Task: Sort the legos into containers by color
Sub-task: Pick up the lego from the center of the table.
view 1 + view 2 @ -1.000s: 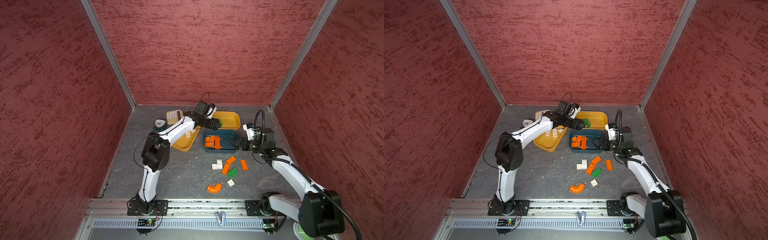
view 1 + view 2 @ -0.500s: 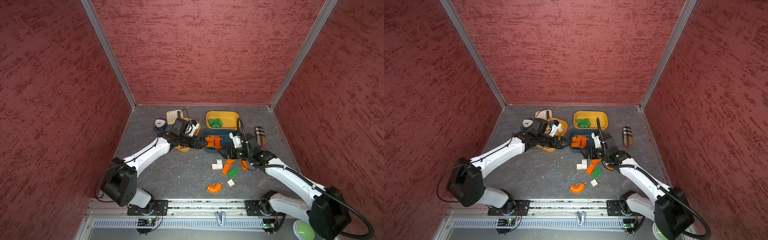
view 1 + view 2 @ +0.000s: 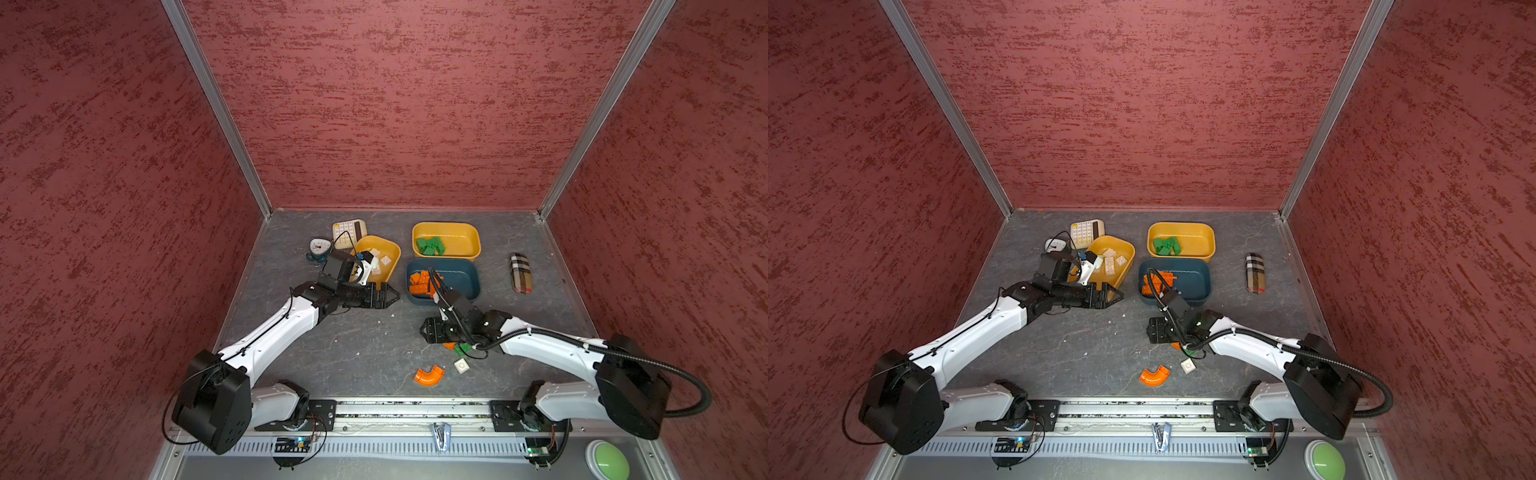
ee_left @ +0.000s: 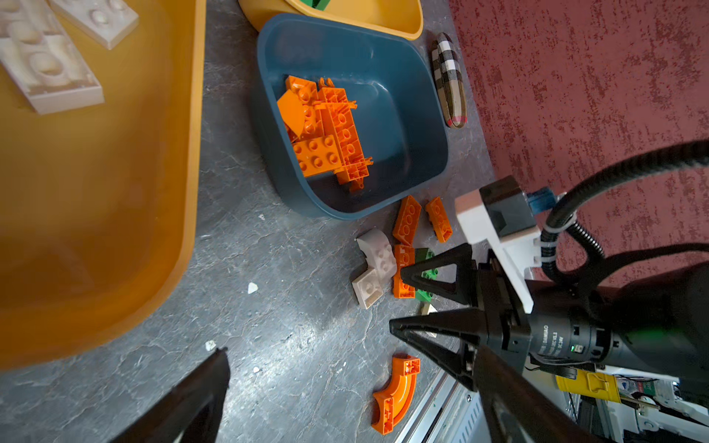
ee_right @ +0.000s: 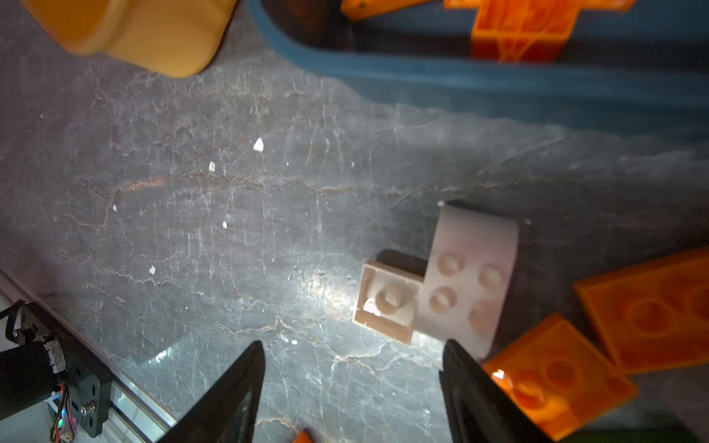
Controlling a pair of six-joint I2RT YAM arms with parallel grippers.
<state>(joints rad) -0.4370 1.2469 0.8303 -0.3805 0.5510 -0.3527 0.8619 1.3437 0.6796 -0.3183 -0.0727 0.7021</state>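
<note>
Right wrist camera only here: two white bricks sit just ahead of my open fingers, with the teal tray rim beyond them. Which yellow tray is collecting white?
Observer: The angled yellow tray, left of the teal tray in both top views. White bricks already lie in it.
Operator: And the other yellow one?
Observer: The back yellow tray holds only green bricks.
Operator: Is the left gripper in my way there?
Observer: It hangs open and empty over the table at the angled yellow tray's near corner, so approach with care.
</note>
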